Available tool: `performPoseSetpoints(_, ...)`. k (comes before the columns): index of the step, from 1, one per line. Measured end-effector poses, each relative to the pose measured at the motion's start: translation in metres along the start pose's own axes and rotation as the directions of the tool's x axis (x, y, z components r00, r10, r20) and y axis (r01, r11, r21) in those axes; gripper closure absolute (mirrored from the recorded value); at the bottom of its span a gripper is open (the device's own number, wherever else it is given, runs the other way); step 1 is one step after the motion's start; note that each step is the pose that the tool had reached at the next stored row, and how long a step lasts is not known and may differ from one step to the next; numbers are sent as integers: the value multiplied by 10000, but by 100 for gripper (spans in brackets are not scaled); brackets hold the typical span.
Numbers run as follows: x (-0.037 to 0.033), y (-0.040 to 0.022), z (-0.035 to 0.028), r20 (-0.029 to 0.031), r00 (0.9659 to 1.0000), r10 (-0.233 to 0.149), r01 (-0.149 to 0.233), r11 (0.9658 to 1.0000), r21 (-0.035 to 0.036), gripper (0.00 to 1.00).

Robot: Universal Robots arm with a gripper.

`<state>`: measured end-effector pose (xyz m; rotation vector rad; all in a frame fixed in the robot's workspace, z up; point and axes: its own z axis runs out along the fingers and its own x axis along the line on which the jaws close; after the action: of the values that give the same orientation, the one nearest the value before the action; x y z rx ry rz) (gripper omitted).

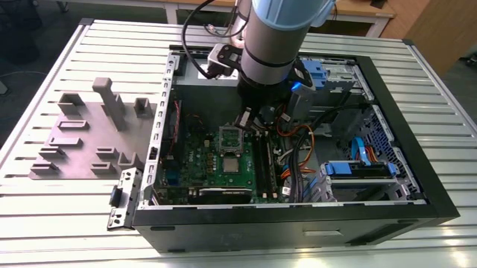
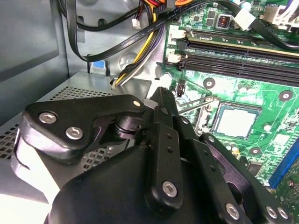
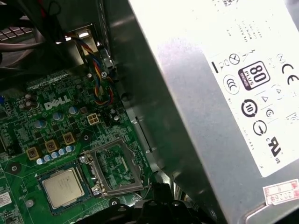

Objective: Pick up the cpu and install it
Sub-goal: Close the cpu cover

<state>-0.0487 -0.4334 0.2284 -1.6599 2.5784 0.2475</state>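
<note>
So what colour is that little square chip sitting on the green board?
Silvery-grey on top with a thin pale rim; the cpu shows best in the first wrist view.

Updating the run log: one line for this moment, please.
gripper: near socket bracket | cpu: flat on motherboard, beside bracket

In the exterior view, the arm (image 1: pixel 276 39) runs off the top edge and hides the case interior behind it, and you can see the gripper's fingertips below it. In the second wrist view, the gripper (image 2: pixel 161 100) body covers the lower motherboard (image 2: pixel 243 88); its fingers are shut. In the first wrist view, the power supply (image 3: pixel 224 93) is cut by the edges, and the cpu (image 3: pixel 63 186) lies partly bordered by its socket.
</note>
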Motion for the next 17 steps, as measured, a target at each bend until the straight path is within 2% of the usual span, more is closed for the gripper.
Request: performPoseSetpoints(17,13,22,-47,-38,10000,2,-1,10000,17,89)
